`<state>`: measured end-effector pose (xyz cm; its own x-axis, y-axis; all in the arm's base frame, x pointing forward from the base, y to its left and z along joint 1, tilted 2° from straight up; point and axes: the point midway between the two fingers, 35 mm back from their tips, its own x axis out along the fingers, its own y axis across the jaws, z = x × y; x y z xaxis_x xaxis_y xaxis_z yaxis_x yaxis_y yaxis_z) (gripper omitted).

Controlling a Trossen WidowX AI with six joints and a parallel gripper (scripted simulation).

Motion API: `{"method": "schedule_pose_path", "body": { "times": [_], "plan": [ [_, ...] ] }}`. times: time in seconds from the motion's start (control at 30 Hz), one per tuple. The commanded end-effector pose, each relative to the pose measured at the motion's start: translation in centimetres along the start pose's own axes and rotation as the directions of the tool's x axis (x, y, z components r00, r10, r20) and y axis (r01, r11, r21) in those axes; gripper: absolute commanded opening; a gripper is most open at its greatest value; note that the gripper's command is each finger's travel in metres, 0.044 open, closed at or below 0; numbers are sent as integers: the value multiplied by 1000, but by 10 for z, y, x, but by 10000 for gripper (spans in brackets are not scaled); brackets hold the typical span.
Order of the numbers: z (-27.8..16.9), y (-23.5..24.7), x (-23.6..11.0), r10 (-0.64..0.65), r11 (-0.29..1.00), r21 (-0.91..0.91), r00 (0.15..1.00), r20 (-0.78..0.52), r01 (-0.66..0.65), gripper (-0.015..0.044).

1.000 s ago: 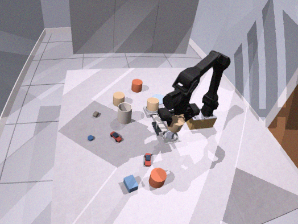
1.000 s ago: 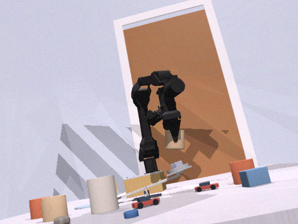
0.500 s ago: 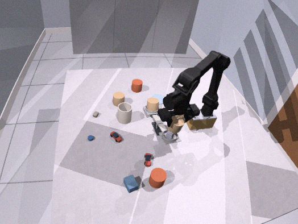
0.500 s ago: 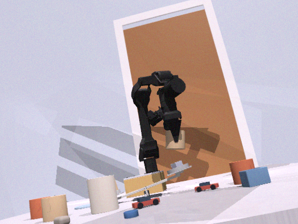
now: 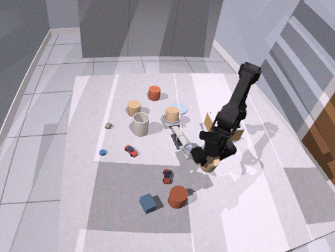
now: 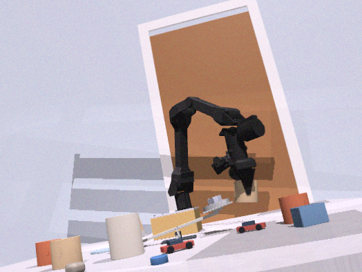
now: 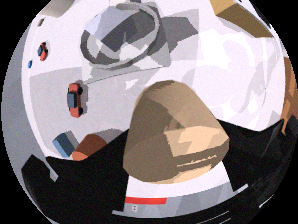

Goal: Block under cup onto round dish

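Note:
My gripper (image 5: 209, 160) (image 6: 246, 187) is shut on a tan cup (image 5: 208, 166) (image 6: 246, 195) (image 7: 174, 132) and holds it in the air, off to the side of the balance's near end. The balance (image 5: 179, 134) (image 6: 173, 230) (image 7: 149, 12) is tilted, with its emptied pan (image 6: 217, 205) raised. A small pale grey block (image 5: 192, 148) (image 6: 216, 199) sits bare on that pan. The second tan cup (image 5: 172, 114) stands on the far end. The light blue round dish (image 5: 181, 107) lies flat just behind that cup.
Scattered around are two orange cylinders (image 5: 154, 93) (image 5: 178, 197), a tan cylinder (image 5: 133, 108), a tall beige open cylinder (image 5: 140, 124), two red toy cars (image 5: 130, 150) (image 5: 167, 176), a blue box (image 5: 148, 203), a blue disc (image 5: 102, 152) and a grey pebble (image 5: 108, 125). A tan box (image 5: 208, 123) stands by the arm's base.

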<state>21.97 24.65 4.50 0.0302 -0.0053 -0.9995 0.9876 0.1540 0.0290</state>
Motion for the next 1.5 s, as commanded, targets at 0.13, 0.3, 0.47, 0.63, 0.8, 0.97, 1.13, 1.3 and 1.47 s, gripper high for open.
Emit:
{"method": "schedule_pose_path", "body": {
  "times": [0.13, 0.3, 0.47, 0.63, 0.8, 0.97, 1.13, 1.3, 1.47],
  "plan": [
    [-9, -7, 18, -1, 1000, 9, 1000, -3, 1, 0],
    [-9, -8, 46, -1, 1000, 9, 1000, -3, 1, 0],
    [-9, -8, 51, -1, 1000, 9, 1000, -3, 1, 0],
    [-9, -8, 54, -1, 1000, 9, 1000, -3, 1, 0],
    [-9, -8, 63, -1, 1000, 9, 1000, -3, 1, 0],
    [-9, -8, 71, -1, 1000, 9, 1000, -2, 1, 0],
    [-10, -7, 64, 2, 1000, 5, 1000, -5, -2, 131],
    [-10, -7, 64, 2, 1000, 5, 1000, -5, -2, 262],
    [-10, -7, 64, 2, 1000, 5, 1000, -5, -2, 394]
  ]
}}
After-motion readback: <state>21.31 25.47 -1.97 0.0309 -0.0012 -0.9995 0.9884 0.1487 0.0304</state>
